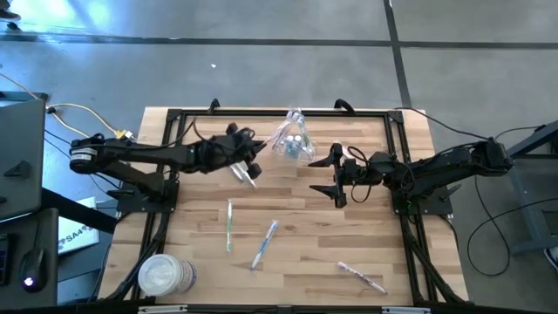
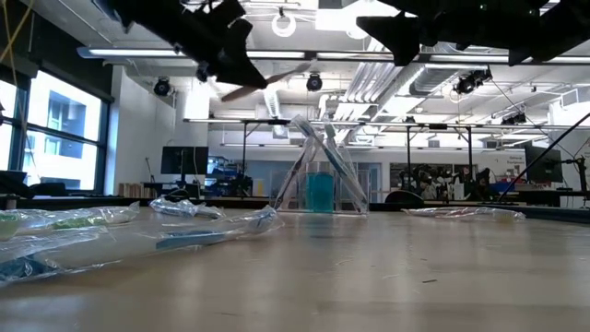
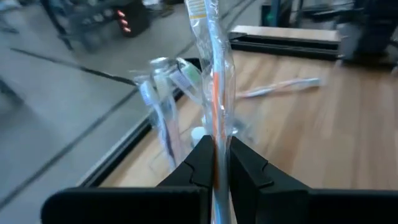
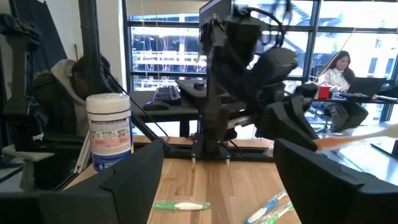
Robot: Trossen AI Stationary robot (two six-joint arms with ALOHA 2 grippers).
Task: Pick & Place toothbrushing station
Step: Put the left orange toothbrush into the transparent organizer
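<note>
A clear plastic cup stands at the table's far middle with several wrapped toothbrushes leaning in it; it also shows in the low view. My left gripper is just left of the cup, above the table, shut on a clear-wrapped toothbrush. My right gripper is open and empty, right of the cup and a little nearer. A green toothbrush, a blue one and a pink-and-white one lie flat on the near half of the table. My left gripper pinches the wrapped toothbrush partway along its length between its two fingers. The toothbrush runs along the fingers and sticks out past their tips. It is lifted clear of the table and tilted, as the low view shows.
A white round container stands at the near left corner; the right wrist view shows it as a labelled canister. A black metal frame runs along the table's far edge and sides. Bare wood lies between the loose toothbrushes and the cup.
</note>
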